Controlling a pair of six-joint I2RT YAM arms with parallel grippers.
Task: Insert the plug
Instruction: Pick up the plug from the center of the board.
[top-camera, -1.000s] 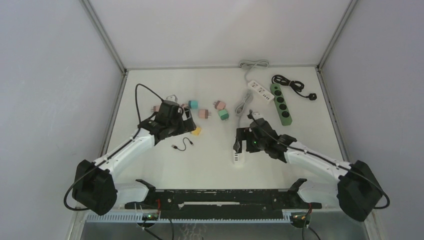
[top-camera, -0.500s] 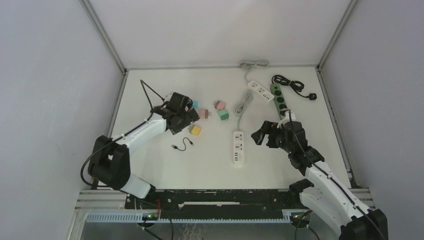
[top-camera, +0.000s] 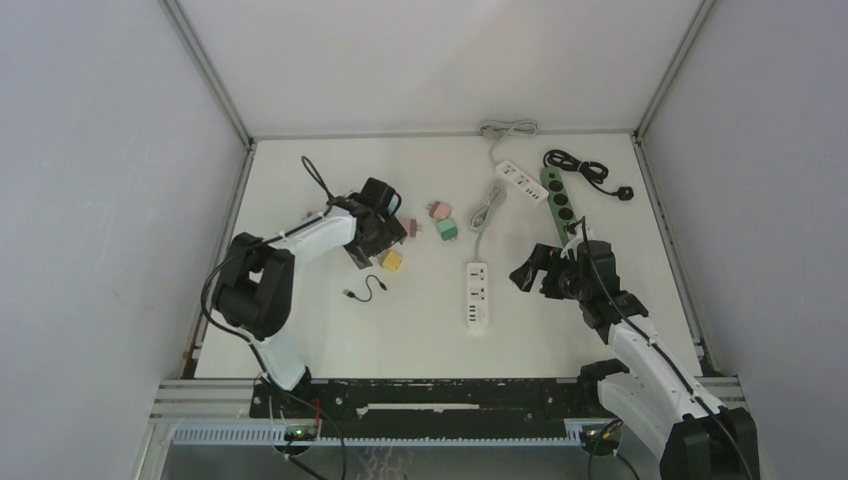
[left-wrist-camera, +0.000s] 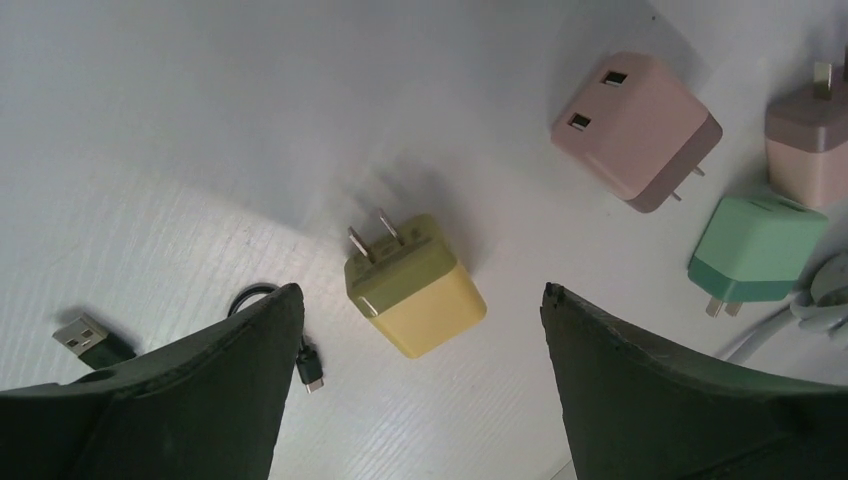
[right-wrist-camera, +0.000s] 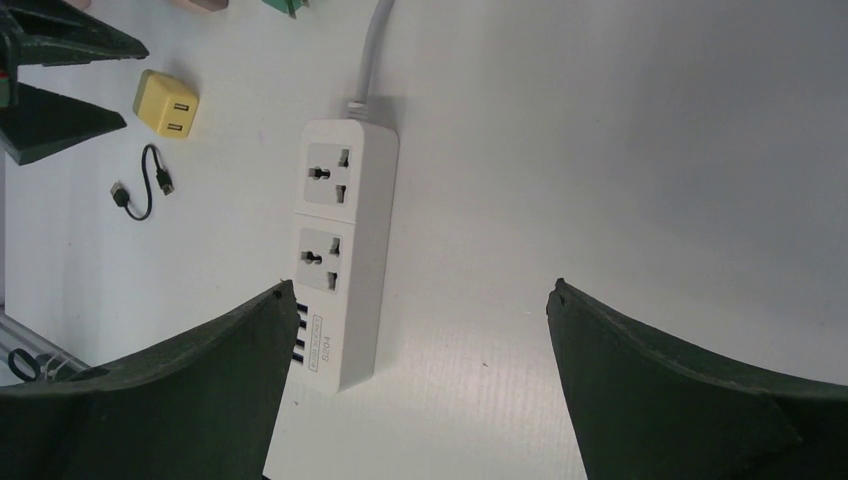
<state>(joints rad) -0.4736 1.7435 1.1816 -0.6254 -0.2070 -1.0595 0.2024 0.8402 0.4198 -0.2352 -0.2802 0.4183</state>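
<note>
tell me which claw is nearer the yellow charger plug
Left. The left claw hovers open right over the yellow charger plug; the right claw sits to the right of the white power strip.

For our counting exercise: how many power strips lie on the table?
3: a white plastic two-socket strip at the centre, a smaller white plastic strip toward the back, a long green plastic strip beside it. None appears hidden.

In my left wrist view the right edge cuts off a pink plug (left-wrist-camera: 815, 140). A finger (right-wrist-camera: 180, 400) of my right claw (right-wrist-camera: 420, 288) hides part of the white power strip's (right-wrist-camera: 340, 250) USB ports.
</note>
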